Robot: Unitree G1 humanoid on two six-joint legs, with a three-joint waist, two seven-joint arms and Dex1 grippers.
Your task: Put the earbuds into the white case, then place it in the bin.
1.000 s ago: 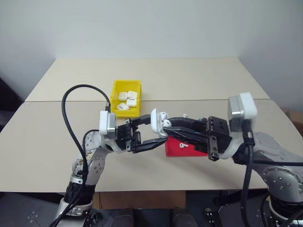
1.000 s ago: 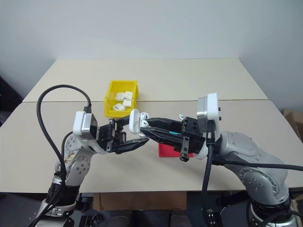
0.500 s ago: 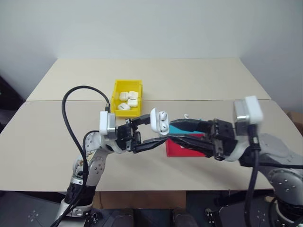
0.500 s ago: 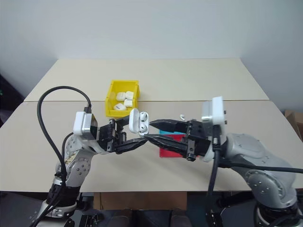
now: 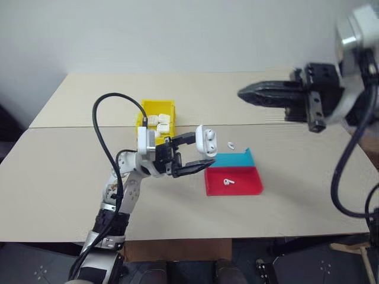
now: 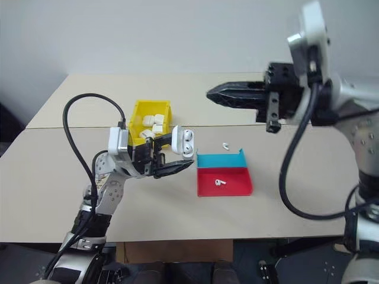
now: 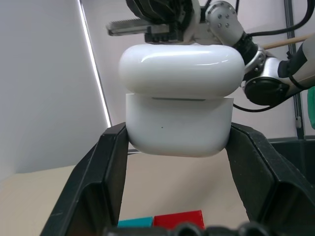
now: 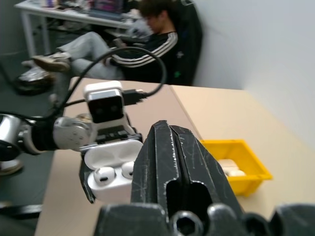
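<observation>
My left gripper is shut on the white case, held above the table left of the trays. Its lid stands open. In the right wrist view the case holds two earbuds in its wells. In the left wrist view the case sits between both fingers. My right gripper is shut and empty, raised high to the right of the case, pointing left. The yellow bin stands behind the left gripper with several white cases inside.
A blue tray and a red tray lie one behind the other right of the case. One loose earbud lies in the red tray, another on the table behind the blue tray. A person sits beyond the table.
My right gripper has drawn back from the case, risen well above the table and shut. The left gripper keeps its hold on the open case.
</observation>
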